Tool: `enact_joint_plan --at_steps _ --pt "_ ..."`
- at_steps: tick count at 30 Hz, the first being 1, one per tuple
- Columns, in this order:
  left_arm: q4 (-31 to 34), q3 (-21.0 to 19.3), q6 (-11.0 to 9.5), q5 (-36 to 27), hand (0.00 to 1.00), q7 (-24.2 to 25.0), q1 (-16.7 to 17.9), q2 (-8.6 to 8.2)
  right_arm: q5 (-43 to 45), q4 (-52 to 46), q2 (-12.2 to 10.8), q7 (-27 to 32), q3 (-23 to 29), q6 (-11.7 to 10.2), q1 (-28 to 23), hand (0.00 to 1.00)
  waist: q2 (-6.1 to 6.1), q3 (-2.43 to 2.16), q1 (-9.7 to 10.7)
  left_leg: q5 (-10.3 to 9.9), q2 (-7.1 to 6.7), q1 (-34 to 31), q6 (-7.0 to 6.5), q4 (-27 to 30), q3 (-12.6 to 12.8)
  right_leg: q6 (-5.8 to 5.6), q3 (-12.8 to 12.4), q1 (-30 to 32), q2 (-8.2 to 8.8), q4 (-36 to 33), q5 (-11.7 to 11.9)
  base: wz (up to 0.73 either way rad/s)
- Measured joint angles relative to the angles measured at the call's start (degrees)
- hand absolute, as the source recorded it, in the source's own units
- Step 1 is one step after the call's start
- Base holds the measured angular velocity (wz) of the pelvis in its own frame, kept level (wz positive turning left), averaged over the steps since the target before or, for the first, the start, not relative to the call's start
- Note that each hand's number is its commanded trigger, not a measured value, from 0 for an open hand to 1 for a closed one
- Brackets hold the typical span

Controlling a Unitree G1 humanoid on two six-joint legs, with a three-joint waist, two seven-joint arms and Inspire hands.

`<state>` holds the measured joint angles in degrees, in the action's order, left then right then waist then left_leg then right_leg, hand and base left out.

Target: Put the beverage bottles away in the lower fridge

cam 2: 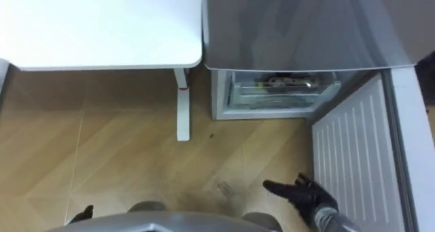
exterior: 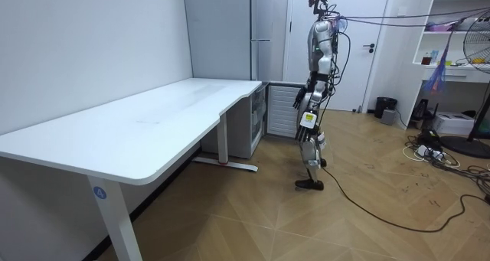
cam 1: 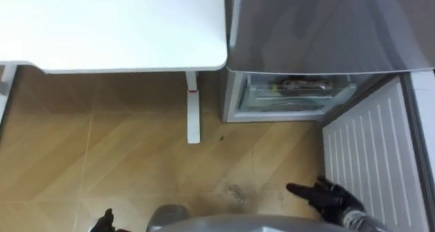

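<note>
Right hand (cam 1: 329,199) lower right, fingers spread, empty, near white ribbed fridge door (cam 1: 370,157). Grey fridge's lower compartment (cam 1: 292,96) open, upper right. Left hand (cam 1: 104,222) lower left: open.

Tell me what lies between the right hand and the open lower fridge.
Bare wooden floor lies between the right hand and the lower fridge, as both eye views show; the open door stands to the right.

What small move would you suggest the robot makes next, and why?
Probably reach toward the fridge to look for a drink: the lower door stands open, the right hand is open and empty, and the left hand hangs low at its side.
</note>
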<state>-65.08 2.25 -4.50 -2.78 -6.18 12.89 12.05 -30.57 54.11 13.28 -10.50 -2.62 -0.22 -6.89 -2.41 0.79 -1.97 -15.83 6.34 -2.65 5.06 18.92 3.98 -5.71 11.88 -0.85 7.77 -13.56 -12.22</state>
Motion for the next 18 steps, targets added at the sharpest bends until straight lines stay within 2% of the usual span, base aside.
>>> enact_joint_plan --at_steps 3,4,5,8,11,12,18 --pt "0.6 -0.5 -1.1 1.2 0.00 -1.1 0.1 0.19 8.1 -11.3 0.1 3.1 1.8 -1.2 0.1 0.00 -0.71 0.05 1.3 0.0 -0.03 1.0 -0.03 -0.5 0.7 -0.05 -0.8 -0.1 0.05 -0.1 0.2 -0.20" --pt "0.7 -0.8 -1.3 1.3 0.00 -1.1 0.1 0.26 9.3 -13.5 0.1 3.8 2.2 -1.5 0.3 0.00 -0.59 -0.08 1.6 0.0 -0.04 1.0 -0.06 -0.5 0.7 -0.06 -0.8 -0.1 0.05 0.0 0.3 -0.07" --pt "0.7 -1.9 -1.8 1.3 0.00 -1.1 -0.1 0.33 11.4 -16.5 0.2 5.0 2.6 -2.4 1.0 0.00 -0.96 -0.18 1.8 0.0 -0.04 1.0 -0.08 -0.5 0.9 -0.10 -1.0 -0.1 0.01 0.1 0.3 -0.10" --pt "0.9 -4.1 -1.7 2.0 0.00 -1.0 -0.1 0.29 16.9 -23.8 0.6 9.5 5.6 -2.8 1.2 0.00 -1.89 -0.67 1.8 0.1 -0.04 1.7 -0.18 -1.1 1.8 -0.20 -2.0 -0.2 -0.06 0.6 0.8 -0.17" --pt "0.9 -6.5 -1.2 4.0 0.00 -1.0 0.5 0.22 19.6 -30.0 0.6 13.9 9.0 -3.5 1.0 0.00 -2.15 -0.84 1.7 0.2 -0.03 2.4 -0.28 -1.5 2.8 -0.13 -2.5 -0.2 -0.10 0.8 1.3 -0.21" --pt "0.8 -6.9 -0.6 5.4 0.00 -1.0 0.7 0.19 19.6 -32.5 1.0 15.6 10.0 -3.5 1.0 0.00 -2.21 -0.84 1.7 0.2 0.02 2.7 -0.28 -1.7 3.7 -0.16 -2.5 -0.2 -0.06 0.9 1.5 -0.26" --pt "1.1 -8.9 1.0 8.1 0.00 -1.1 1.2 0.33 21.7 -39.6 5.0 22.3 13.3 -3.6 1.3 0.00 -2.80 -0.69 2.2 0.3 -0.13 4.2 -0.54 -3.9 3.9 -0.21 -2.7 -0.3 -0.15 0.9 1.8 -0.13"
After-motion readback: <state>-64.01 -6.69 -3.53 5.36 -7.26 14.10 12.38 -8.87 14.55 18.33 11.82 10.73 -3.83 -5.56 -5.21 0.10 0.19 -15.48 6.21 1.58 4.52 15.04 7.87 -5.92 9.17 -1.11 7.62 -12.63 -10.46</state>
